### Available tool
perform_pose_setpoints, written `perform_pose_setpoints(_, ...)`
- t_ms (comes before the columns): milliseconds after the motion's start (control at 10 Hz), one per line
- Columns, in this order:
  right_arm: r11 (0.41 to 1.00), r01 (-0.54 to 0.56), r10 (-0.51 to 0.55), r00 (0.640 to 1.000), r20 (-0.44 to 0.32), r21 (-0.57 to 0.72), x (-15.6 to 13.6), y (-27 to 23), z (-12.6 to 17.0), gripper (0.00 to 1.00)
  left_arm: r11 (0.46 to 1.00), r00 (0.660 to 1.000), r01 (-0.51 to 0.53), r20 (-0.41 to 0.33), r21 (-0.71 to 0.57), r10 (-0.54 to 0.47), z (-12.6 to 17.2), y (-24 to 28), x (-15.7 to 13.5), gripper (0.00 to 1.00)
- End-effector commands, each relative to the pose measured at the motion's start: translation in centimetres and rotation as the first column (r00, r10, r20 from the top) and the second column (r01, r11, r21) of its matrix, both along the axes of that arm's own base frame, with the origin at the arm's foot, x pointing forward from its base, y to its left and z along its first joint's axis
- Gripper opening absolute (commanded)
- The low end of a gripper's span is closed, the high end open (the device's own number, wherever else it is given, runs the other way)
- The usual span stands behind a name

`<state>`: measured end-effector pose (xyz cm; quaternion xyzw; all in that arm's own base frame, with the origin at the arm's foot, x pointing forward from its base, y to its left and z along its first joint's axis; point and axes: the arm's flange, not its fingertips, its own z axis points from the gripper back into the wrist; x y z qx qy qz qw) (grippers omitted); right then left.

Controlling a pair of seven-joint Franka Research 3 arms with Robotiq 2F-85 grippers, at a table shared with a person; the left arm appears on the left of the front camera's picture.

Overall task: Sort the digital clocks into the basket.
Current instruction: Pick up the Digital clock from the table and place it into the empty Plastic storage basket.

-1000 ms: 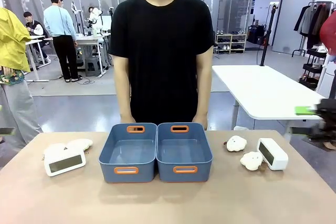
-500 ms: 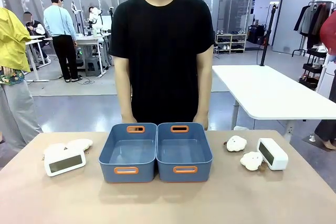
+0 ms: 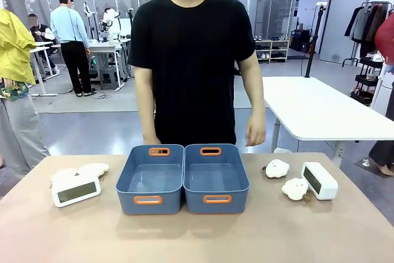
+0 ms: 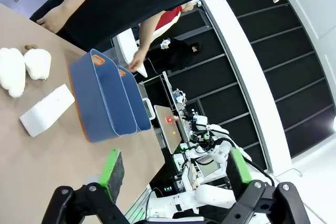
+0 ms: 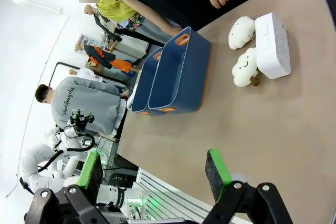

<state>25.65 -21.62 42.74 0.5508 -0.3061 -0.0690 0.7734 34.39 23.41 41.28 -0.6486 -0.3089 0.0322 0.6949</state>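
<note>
The left fingers [image 4: 111,167] and right fingers [image 5: 216,170] stand open and empty, well apart from the clocks. The left digital clock [image 3: 76,190] and right digital clock [image 3: 319,180] lie on the counter [image 3: 197,238], flanking two blue baskets [image 3: 151,206]. The right clock touches a cloud toy [image 3: 295,188], which a grasp may snag. The person's hand [image 3: 255,132] hovers near the baskets, a collision risk. The intended basket cannot be told, and the clock displays are illegible.

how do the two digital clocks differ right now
The left clock sits left of the bins, display towards the robot; the right clock sits right of them, display angled towards the bins. Cloud toys lie behind the left clock, beside the right one. Both are white, on the table, outside the bins.
</note>
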Motion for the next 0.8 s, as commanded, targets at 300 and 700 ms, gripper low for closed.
perform_pose_setpoints(300,1.0,-0.009,0.009,1.0,0.005,0.005,0.13,0.11,0.02,1.0,1.0,1.0,-0.001,0.002,-0.001,0.001,0.03,0.16,-0.13,1.0)
perform_pose_setpoints(700,1.0,-0.009,0.009,1.0,0.005,0.005,0.13,0.11,0.02,1.0,1.0,1.0,-0.001,0.002,-0.001,0.001,0.03,0.16,-0.13,1.0)
